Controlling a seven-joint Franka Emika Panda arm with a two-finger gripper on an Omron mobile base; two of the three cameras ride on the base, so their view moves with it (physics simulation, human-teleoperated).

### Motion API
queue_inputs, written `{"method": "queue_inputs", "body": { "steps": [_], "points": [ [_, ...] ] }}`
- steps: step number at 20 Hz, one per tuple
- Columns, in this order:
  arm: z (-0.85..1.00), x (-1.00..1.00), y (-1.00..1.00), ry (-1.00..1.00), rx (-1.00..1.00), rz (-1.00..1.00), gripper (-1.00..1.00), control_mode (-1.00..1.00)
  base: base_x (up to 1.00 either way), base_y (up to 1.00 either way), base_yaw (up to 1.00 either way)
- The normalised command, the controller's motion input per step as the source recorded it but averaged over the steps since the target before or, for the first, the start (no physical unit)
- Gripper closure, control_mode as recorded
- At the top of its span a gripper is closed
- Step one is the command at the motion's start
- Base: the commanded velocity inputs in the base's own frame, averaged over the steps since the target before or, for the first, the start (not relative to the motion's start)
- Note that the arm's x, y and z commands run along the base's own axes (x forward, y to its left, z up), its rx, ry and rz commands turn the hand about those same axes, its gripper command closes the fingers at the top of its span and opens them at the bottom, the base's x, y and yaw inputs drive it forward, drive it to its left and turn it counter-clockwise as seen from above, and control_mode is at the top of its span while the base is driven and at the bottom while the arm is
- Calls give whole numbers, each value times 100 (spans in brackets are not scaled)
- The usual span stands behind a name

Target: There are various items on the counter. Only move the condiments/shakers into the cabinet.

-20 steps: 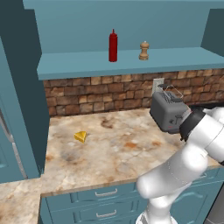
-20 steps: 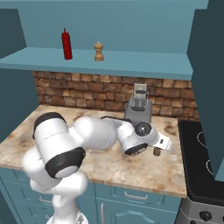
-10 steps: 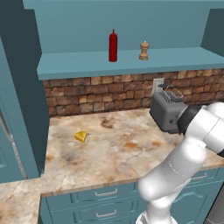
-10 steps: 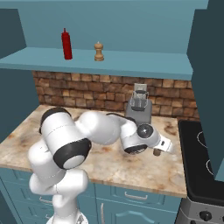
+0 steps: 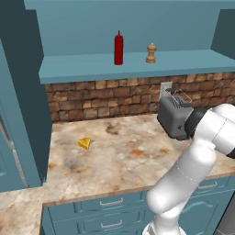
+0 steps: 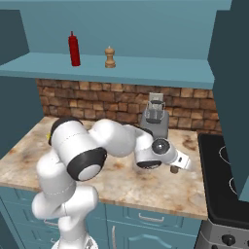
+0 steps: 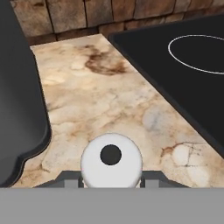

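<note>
In the hand view the dark-brown shaker's white top point(image 7: 111, 161) sits between my gripper's point(image 7: 111, 180) two fingers, which press on its sides. The right base view has my gripper point(image 6: 178, 164) low over the counter point(image 6: 121, 180), to the right of the toaster, with the dark-brown shaker point(image 6: 173, 169) under it and standing on the counter. The red squeeze bottle point(image 5: 119, 48) point(image 6: 74, 49) and the tan wooden shaker point(image 5: 151, 53) point(image 6: 110, 57) stand upright on the open shelf of the teal cabinet point(image 5: 137, 64) point(image 6: 146, 70).
The grey toaster point(image 5: 174, 118) point(image 6: 155, 119) point(image 7: 17, 109) stands close to the gripper's left. A black stove top point(image 6: 226, 170) point(image 7: 183, 65) lies just to its right. The yellow cheese wedge point(image 5: 84, 143) lies on the counter's left part. A brick wall point(image 5: 101, 98) backs the counter.
The fingers have come together on the white-topped shaker. The arm's elbow swung a little; the hand stayed over the same spot beside the toaster.
</note>
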Motion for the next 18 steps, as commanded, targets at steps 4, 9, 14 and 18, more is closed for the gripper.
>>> {"method": "queue_inputs", "body": {
  "steps": [4,9,14,18],
  "points": [
    [0,0,-4,-1,0,0,100,-100,0,0,0],
    [45,-34,0,-6,0,0,100,-100,0,0,0],
    [100,-63,3,0,0,0,100,-100,0,0,0],
    [100,-38,4,0,0,0,100,-100,0,0,0]
  ]
}}
